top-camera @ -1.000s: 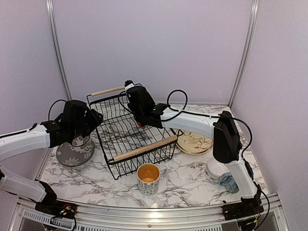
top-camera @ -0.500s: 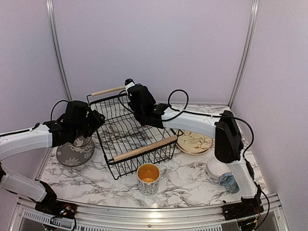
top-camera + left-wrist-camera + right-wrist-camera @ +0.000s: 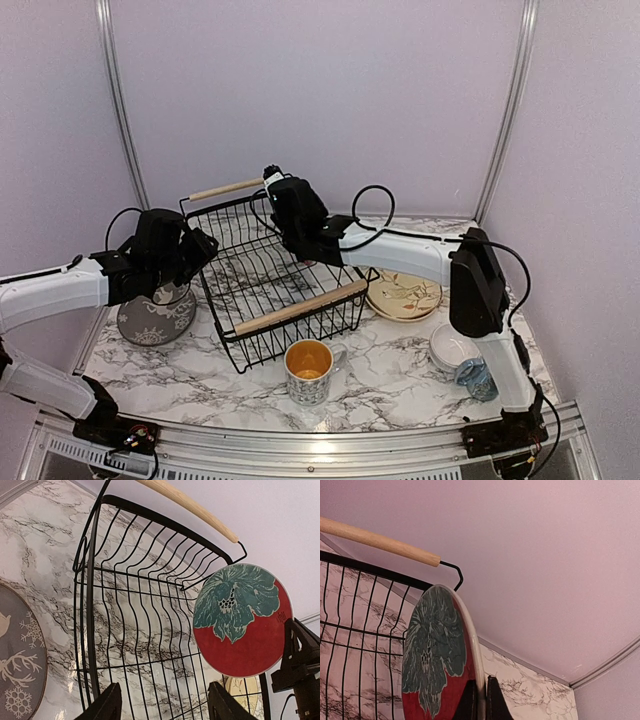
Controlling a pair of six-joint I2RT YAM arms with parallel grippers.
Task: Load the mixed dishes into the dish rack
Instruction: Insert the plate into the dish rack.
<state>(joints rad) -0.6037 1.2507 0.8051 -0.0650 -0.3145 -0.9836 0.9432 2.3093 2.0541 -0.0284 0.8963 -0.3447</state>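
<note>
The right pincer (image 3: 479,700), pinching the red plate (image 3: 242,625) upright, has crept over the dish rack's (image 3: 300,308) one-o'clock corner; lowering seems next. The left pincer (image 3: 165,695) is spread.

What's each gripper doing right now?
Left gripper: open, holding nothing.
Right gripper: shut on the red plate.

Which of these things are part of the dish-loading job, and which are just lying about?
Part of the job: dish rack; red plate, held in the right gripper; grey reindeer plate; tan plate; white bowl; orange-lined mug; blue-patterned mug by the bowl.
Just lying about: nothing loose that I can see, only the marble table and metal frame rails.
</note>
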